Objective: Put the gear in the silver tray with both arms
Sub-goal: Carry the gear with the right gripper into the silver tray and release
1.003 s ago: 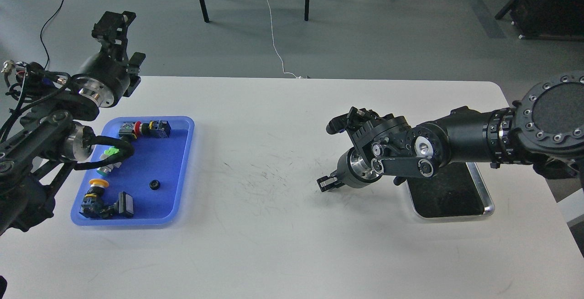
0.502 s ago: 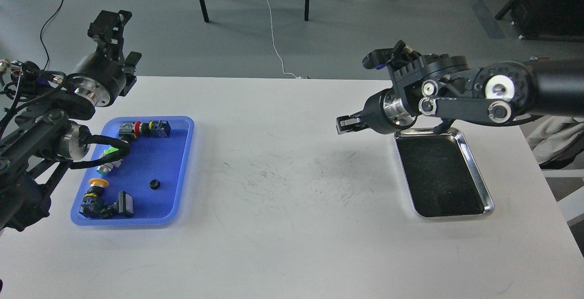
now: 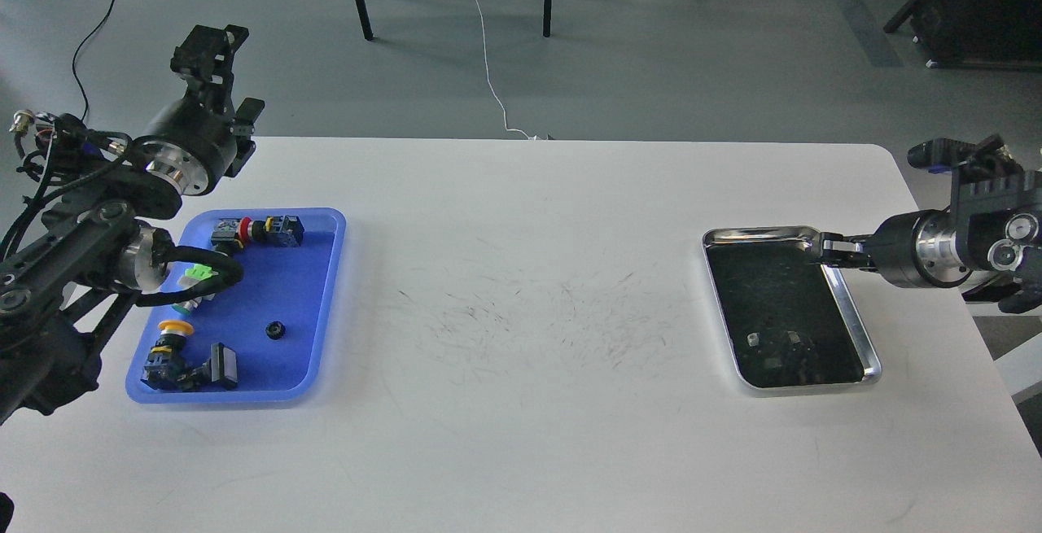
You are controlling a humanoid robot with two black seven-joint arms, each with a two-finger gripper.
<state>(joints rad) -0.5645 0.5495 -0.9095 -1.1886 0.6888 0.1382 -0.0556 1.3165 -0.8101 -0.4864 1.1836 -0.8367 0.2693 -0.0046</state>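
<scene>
The gear point(image 3: 277, 329) is a small black ring lying in the blue plastic tray point(image 3: 326, 305) at the left. The silver tray point(image 3: 855, 329) sits on the table at the right; its dark bottom shows only faint reflections. My left gripper point(image 3: 208, 43) is raised above the table's far left edge, well behind the blue tray, and its fingers look dark and spread wide open. My right gripper point(image 3: 824, 250) hovers over the silver tray's far right rim, pointing left. It is small and dark, and nothing shows in it.
The blue tray also holds several push-button switches and connectors point(image 3: 259, 230), point(image 3: 189, 358). The white table point(image 3: 521, 403) has scuff marks in its middle. Chair legs and cables stand on the floor behind the table.
My right arm has swung from the table's middle up and back to the right, uncovering the silver tray; its gripper is now over the tray's far right rim. My left gripper has barely moved.
</scene>
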